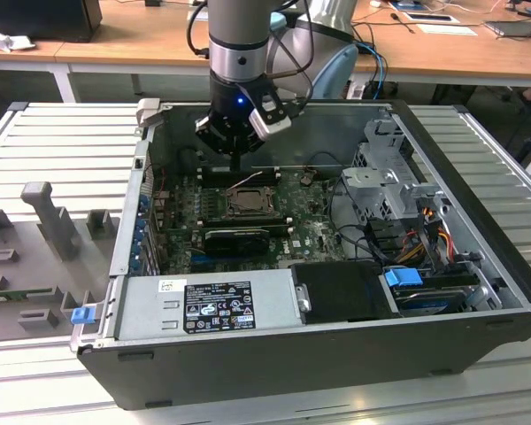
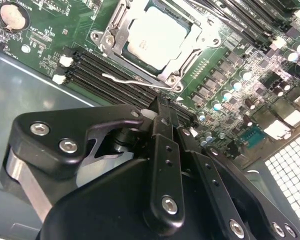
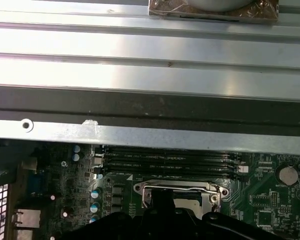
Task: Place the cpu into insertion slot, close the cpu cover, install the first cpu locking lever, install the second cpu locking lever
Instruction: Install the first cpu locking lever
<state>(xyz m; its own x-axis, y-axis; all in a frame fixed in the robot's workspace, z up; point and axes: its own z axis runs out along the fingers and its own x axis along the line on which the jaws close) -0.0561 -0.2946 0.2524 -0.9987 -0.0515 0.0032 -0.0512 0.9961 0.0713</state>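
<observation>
cpu [image 2: 157, 37] in insertion slot [image 2: 101, 40] — cpu cover [image 2: 151, 68] down around it.

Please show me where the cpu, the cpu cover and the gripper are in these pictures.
the cpu [image 2: 157, 37]: second wrist view, middle of its pale face.
the cpu cover [image 2: 115, 30]: second wrist view, side bar of its metal frame.
the gripper [image 2: 162, 112]: second wrist view, where its fingertips meet.

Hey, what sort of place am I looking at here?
Probably a robotics lab or workshop: an open PC case lies on a ribbed metal table, a robot arm reaches into it, and wooden desks with cables stand behind.
</observation>
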